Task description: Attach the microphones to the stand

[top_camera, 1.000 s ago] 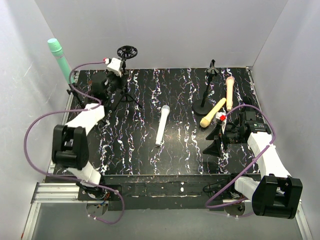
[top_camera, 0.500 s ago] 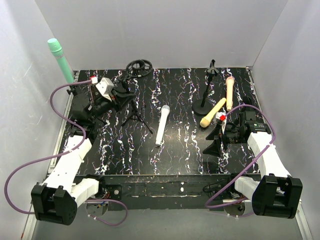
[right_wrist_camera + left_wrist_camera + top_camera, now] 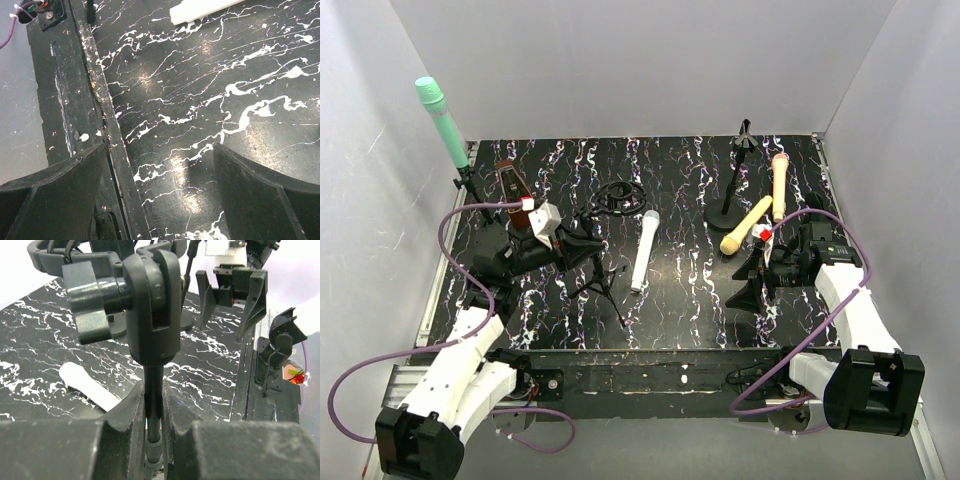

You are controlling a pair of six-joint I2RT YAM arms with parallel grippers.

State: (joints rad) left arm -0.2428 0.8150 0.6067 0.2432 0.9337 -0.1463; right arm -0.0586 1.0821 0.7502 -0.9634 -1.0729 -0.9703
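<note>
My left gripper (image 3: 582, 246) is shut on the thin pole of a black tripod stand (image 3: 603, 262), which is upright with its ring mount (image 3: 620, 194) at the top. In the left wrist view the pole (image 3: 152, 405) runs between my fingers, below the stand's clamp head (image 3: 150, 305). A white microphone (image 3: 643, 250) lies mid-table, just right of the tripod. The yellow microphone (image 3: 745, 225) and the peach-pink microphone (image 3: 779, 185) lie at the back right. At the back left a mint green microphone (image 3: 442, 120) stands up in a holder. My right gripper (image 3: 756, 280) is open over bare table.
A second black stand with a round base (image 3: 728, 212) and a clip on top (image 3: 744, 140) stands at the back right, close to the yellow microphone. A reddish-brown piece (image 3: 509, 179) lies at the back left. The table's front edge (image 3: 95, 100) runs under my right gripper.
My left arm has carried the tripod stand from the back left corner toward the near middle. The right arm has stayed still.
</note>
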